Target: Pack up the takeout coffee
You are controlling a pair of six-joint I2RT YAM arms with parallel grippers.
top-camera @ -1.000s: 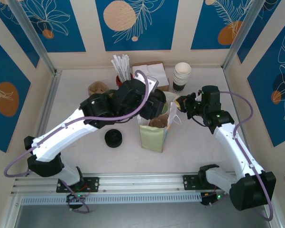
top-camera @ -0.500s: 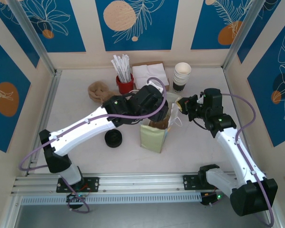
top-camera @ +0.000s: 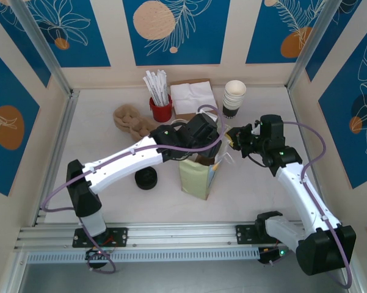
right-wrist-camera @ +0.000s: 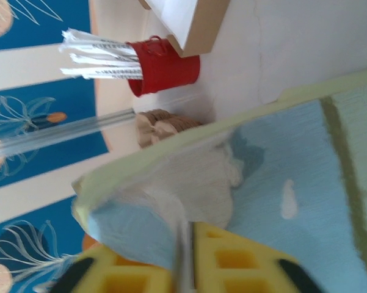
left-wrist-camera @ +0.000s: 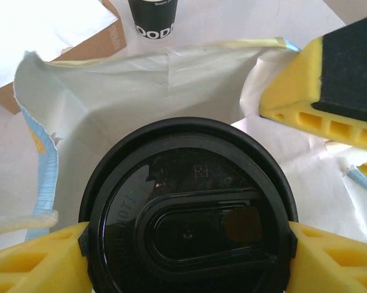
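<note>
Clamping takeout coffee [left-wrist-camera: 186,207] in left pincer [left-wrist-camera: 184,256], open paper bag [left-wrist-camera: 171,79] just beneath. Pinching bag rim in right pincer [right-wrist-camera: 186,256]. Probably not yet lowered in or released.

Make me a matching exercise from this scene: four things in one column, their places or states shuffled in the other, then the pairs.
Things
1. takeout coffee
2. paper bag
3. loose black lids
4. red cup of wrapped sticks

Places or states
A. at the back, beside the napkin box
B. on the table, left of the bag
C. clamped in the left pincer at the bag's open mouth
D. rim pinched by the right pincer

Pairs: 1-C, 2-D, 3-B, 4-A
</note>
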